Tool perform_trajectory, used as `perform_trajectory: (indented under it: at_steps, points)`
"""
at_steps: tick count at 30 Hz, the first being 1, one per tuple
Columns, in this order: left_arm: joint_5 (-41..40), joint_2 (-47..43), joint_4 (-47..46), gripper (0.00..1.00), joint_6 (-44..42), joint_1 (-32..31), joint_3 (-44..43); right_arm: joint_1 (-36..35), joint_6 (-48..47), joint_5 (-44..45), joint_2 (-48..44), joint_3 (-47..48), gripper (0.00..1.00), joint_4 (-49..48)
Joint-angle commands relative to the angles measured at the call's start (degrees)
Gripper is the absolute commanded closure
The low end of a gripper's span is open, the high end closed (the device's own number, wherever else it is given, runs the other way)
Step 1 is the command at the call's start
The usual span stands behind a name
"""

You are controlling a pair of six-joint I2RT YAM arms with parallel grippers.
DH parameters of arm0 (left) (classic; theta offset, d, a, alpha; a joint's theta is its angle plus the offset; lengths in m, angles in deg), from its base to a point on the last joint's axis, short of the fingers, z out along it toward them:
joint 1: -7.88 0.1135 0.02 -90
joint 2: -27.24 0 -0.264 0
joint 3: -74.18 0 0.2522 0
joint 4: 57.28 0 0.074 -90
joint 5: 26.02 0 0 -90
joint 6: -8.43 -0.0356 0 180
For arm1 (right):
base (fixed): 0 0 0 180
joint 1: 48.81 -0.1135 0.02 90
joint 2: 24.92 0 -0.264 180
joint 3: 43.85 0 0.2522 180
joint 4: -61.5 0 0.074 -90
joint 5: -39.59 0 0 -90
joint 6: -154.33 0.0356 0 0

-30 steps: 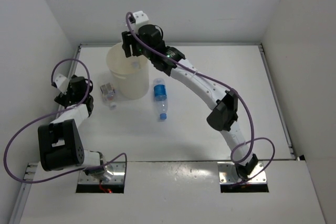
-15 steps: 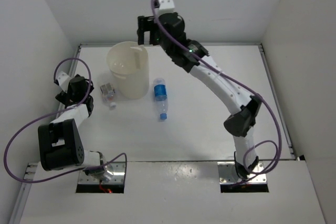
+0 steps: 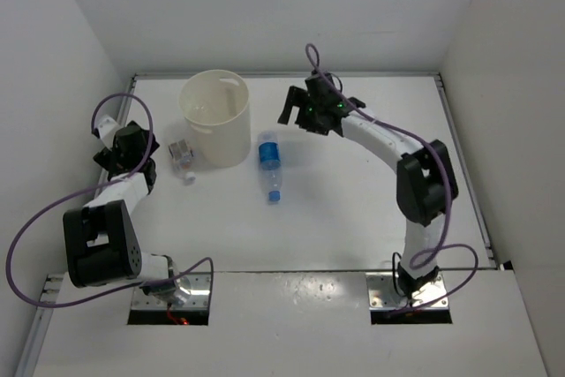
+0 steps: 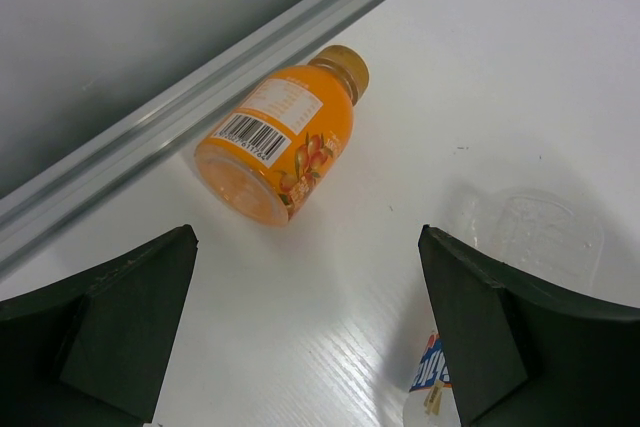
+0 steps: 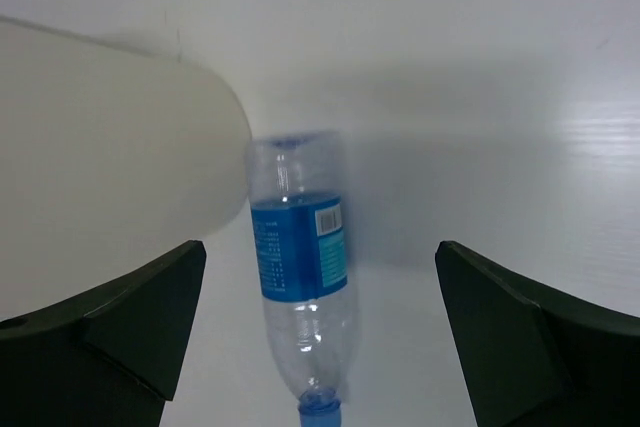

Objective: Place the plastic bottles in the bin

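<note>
Now the right gripper (image 3: 290, 115) has swung off the bin (image 3: 221, 143) and come down to its right, fingers spread, empty. It faces the blue-label bottle (image 3: 268, 158) lying just right of the bin, likely the next pick. Left gripper (image 4: 305, 327) is spread and empty near the orange bottle (image 4: 283, 142) by the left rail. Count: three bottles out, including the short clear bottle (image 3: 183, 158) left of the bin; one bin, contents unclear.

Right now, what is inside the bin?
In the top view the bin shows only its cream inner wall; I can make out no bottle there. Its near wall covers the lower inside, so a clear bottle could lie there unseen.
</note>
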Motion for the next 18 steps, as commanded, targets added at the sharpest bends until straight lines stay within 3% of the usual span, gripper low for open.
perform_trajectory:
  at_steps: [1, 11, 18]
  points:
    - [0.5, -0.21, -1.01, 0.0, -0.47, 0.7, -1.0, -0.43, 4.73, -15.93, 4.37, 0.17, 0.02, -5.48]
    - [-0.73, -0.21, -1.53, 0.0, 0.76, 0.7, 0.14, -0.43, 10.89, -25.69, 15.27, -1.59, 0.04, -9.01]
    - [-1.78, -0.21, -2.06, 0.0, 1.91, 0.7, 1.19, -0.43, 13.51, -29.12, 19.59, -0.26, 0.18, -7.6]
